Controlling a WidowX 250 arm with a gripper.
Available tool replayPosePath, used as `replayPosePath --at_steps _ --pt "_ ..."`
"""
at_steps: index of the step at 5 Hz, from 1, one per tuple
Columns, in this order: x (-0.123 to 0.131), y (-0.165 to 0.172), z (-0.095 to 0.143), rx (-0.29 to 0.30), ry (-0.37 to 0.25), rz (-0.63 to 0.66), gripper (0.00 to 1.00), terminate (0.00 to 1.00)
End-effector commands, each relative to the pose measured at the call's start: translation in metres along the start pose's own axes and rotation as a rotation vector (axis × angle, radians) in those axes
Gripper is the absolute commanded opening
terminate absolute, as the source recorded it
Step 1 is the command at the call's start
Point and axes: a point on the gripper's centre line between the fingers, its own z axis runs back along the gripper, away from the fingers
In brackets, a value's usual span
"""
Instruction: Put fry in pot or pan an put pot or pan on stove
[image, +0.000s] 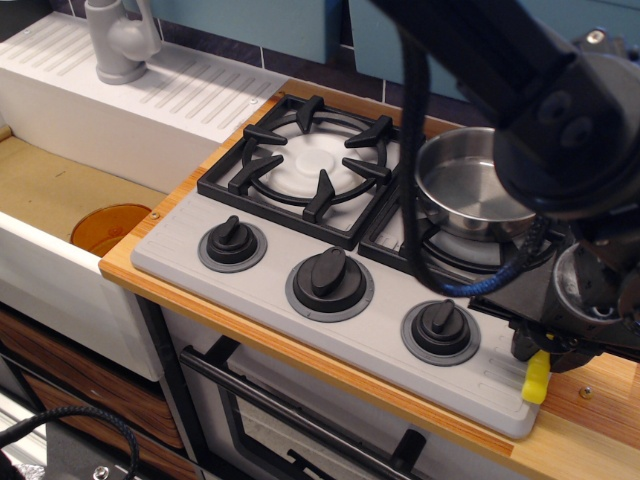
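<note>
The yellow fry (537, 380) is at the front right corner of the grey stove (270, 285); only its lower end shows below my gripper (540, 352). The gripper is low over it, with its dark fingers (520, 345) on either side of the fry's upper end, closed on it. The shiny steel pan (470, 190) sits on the right burner, behind and left of the gripper, and looks empty. Its handle is hidden by the arm. The arm covers the upper right of the view.
The left burner grate (315, 165) is bare. Three black knobs (330, 272) line the stove front. A sink (60, 190) with an orange disc (110, 228) lies to the left, a grey faucet (120, 40) behind it. The wooden counter (600, 400) runs right of the stove.
</note>
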Motion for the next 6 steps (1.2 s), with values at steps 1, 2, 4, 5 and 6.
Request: replayPosePath --at_steps 1,2,4,5,6 --pt "0.026 0.01 0.07 0.003 0.086 0.002 0.0 0.0" --pt "0.046 0.018 0.091 0.013 0.127 -0.013 0.0 0.0" --pt "0.105 0.04 0.09 0.028 0.158 -0.052 0.0 0.0" --pt "0.128 0.049 0.08 0.016 0.156 -0.07 0.0 0.0" --pt "0.142 0.053 0.065 -0.003 0.142 -0.085 0.0 0.0"
